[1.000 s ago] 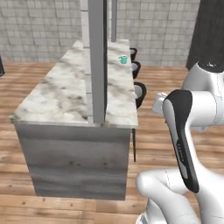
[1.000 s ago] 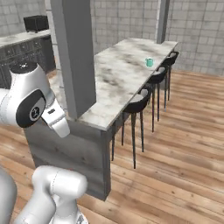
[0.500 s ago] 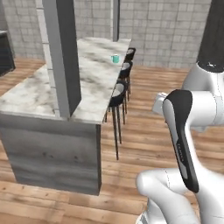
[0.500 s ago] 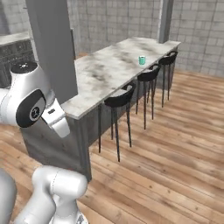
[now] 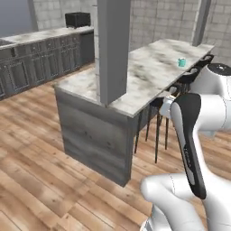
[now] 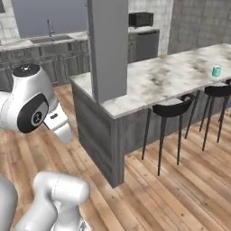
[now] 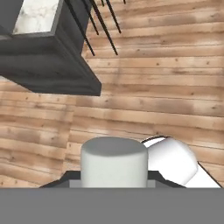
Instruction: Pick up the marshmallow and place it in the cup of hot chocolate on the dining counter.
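In the hand view the marshmallow (image 7: 113, 162), a white soft-edged lump, sits between the dark fingertips of my gripper (image 7: 113, 178), which is shut on it and hangs over the wooden floor. The hand is well short of the dining counter (image 5: 149, 72) (image 6: 171, 79), whose marble corner shows at the hand view's upper left (image 7: 35, 17). The teal cup of hot chocolate (image 5: 182, 62) (image 6: 217, 71) stands far along the marble top, near the stool-side edge.
A grey square pillar (image 5: 113, 49) (image 6: 108, 45) rises through the near end of the counter. Black bar stools (image 6: 173, 110) (image 5: 180, 85) line its side. A grey-cabinet kitchen counter (image 5: 36, 45) (image 6: 45, 49) with a microwave (image 5: 77, 19) runs along the back wall.
The whole picture has shifted in both base views, so the base has driven and turned. The counter's near end is now seen from another side. The arm holds its pose.
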